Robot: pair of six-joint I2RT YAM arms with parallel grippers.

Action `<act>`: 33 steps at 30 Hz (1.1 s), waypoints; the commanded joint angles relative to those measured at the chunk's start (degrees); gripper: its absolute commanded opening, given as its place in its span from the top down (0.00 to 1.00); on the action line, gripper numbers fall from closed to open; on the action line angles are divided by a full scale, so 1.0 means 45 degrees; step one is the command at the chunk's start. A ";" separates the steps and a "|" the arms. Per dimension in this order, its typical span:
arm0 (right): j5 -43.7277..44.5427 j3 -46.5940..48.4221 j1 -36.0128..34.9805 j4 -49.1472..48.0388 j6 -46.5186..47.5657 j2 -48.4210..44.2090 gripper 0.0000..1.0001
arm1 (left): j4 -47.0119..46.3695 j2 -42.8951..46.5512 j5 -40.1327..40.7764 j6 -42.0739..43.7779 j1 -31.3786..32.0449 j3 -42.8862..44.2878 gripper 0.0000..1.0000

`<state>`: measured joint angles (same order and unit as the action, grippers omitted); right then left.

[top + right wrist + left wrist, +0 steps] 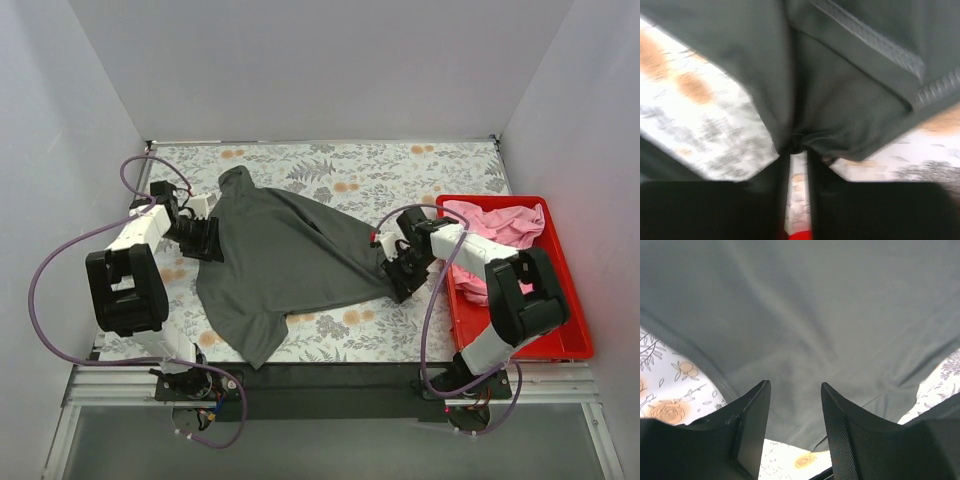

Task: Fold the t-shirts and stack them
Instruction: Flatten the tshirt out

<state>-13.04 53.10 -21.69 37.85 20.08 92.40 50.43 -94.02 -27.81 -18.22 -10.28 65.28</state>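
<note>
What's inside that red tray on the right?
Crumpled pink t-shirts lie mostly at the far end of the red tray; its near end looks bare. The right arm covers part of it, and the pile hides how many shirts there are.

My top cam sits above and behind the arm bases, looking down on the whole table cloth [400, 165] from well back. The left wrist cam peers forward past the left gripper [795, 390], right up against the dark t-shirt [805, 315]. The right wrist cam does the same past the right gripper [798, 150], even closer and blurry. All three share that shirt and cloth.
</note>
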 commanded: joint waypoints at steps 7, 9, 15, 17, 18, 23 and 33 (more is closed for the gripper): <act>-0.1732 0.4815 0.0113 0.2215 0.0461 -0.1005 0.53 | 0.0199 -0.0377 -0.0499 0.0982 0.0545 0.1763 0.55; -0.1402 0.6450 0.0269 0.2021 0.0266 0.0375 0.59 | 0.0082 -0.0415 -0.0383 0.0710 0.0838 0.1628 0.54; -0.1418 0.9935 0.0953 0.1883 -0.0399 0.4361 0.61 | -0.0290 -0.0455 -0.0402 0.0162 0.1172 0.1432 0.53; -0.1439 1.0620 0.0953 0.1922 -0.0399 0.4972 0.54 | -0.0290 -0.0416 -0.0208 0.0142 0.1172 0.1451 0.51; -0.1593 1.0699 0.0953 0.1883 -0.0321 0.5380 0.51 | -0.0328 -0.0396 -0.0090 0.0161 0.1172 0.1413 0.50; -0.1731 1.0915 0.0934 0.1902 -0.0282 0.6223 0.46 | -0.0641 -0.0650 0.0340 -0.0072 0.1191 0.0964 0.39; -0.2084 0.9704 0.0836 0.1922 0.0109 0.6693 0.53 | -0.1305 -0.1625 0.1882 -0.0717 0.1504 0.0124 0.33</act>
<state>-21.23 97.93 -17.43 46.04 19.64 122.87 46.61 -100.84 -22.63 -20.27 -3.81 66.57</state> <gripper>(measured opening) 0.485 0.669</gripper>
